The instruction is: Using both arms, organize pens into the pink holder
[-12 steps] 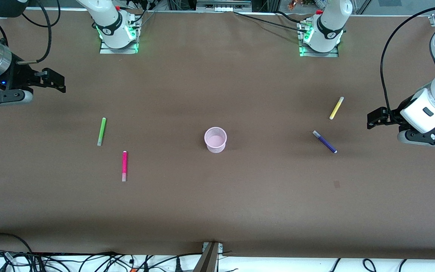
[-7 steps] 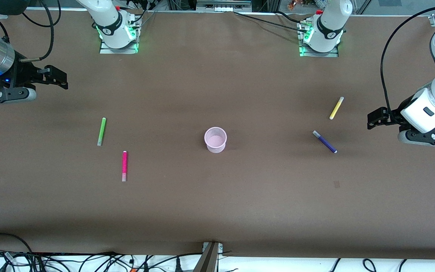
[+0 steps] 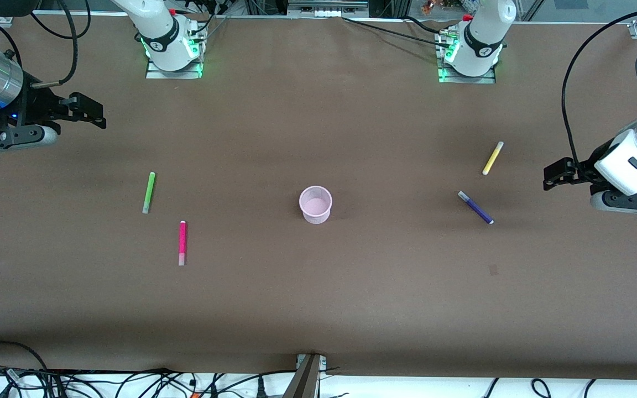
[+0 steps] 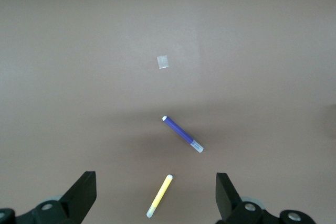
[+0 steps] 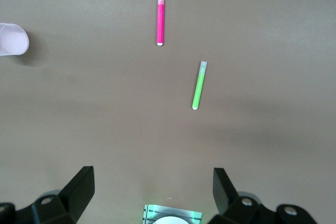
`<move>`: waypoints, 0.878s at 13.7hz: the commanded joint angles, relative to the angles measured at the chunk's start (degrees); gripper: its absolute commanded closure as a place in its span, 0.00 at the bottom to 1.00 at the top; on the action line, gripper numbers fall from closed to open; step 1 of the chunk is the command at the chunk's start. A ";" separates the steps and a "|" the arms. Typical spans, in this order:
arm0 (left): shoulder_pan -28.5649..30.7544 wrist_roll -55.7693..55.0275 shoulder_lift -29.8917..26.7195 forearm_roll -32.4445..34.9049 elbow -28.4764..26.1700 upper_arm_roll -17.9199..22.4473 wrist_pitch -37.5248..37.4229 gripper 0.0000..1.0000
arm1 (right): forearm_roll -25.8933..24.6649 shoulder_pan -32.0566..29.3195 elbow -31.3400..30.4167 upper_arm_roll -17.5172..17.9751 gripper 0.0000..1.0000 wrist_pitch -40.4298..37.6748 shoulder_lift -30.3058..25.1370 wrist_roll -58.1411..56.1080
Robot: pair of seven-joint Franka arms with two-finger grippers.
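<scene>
The pink holder [image 3: 315, 204] stands upright mid-table and shows at the edge of the right wrist view [image 5: 13, 39]. The green pen [image 3: 148, 192] [image 5: 198, 85] and magenta pen [image 3: 182, 243] [image 5: 160, 17] lie toward the right arm's end. The yellow pen [image 3: 492, 158] [image 4: 159, 196] and purple pen [image 3: 475, 207] [image 4: 182, 134] lie toward the left arm's end. My right gripper [image 3: 97, 117] [image 5: 153, 178] hangs open and empty over bare table near the green pen. My left gripper [image 3: 549, 178] [image 4: 156, 180] is open and empty, above the table beside the yellow and purple pens.
Both arm bases [image 3: 172, 50] [image 3: 470, 52] stand with green lights along the edge farthest from the front camera. A small pale square mark [image 3: 494, 270] [image 4: 163, 62] lies nearer the camera than the purple pen. Cables and a metal bracket [image 3: 308, 376] line the near edge.
My right gripper has crept a little toward the table's middle. My left gripper has drawn back slightly toward its end of the table. The pens and holder have not moved.
</scene>
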 commanded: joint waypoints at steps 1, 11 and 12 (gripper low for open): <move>0.08 0.33 0.73 1.15 -0.31 0.18 0.23 0.00 | 0.45 0.11 0.79 -0.22 0.00 -0.77 -0.23 0.94; 1.22 -5.72 4.42 0.36 -0.66 0.19 0.32 0.00 | -3.33 0.02 0.27 -0.48 0.00 4.58 0.65 0.85; 1.05 -8.44 5.12 0.36 -0.93 0.01 0.32 0.00 | -3.33 -0.07 0.27 -0.57 0.00 5.29 0.74 0.85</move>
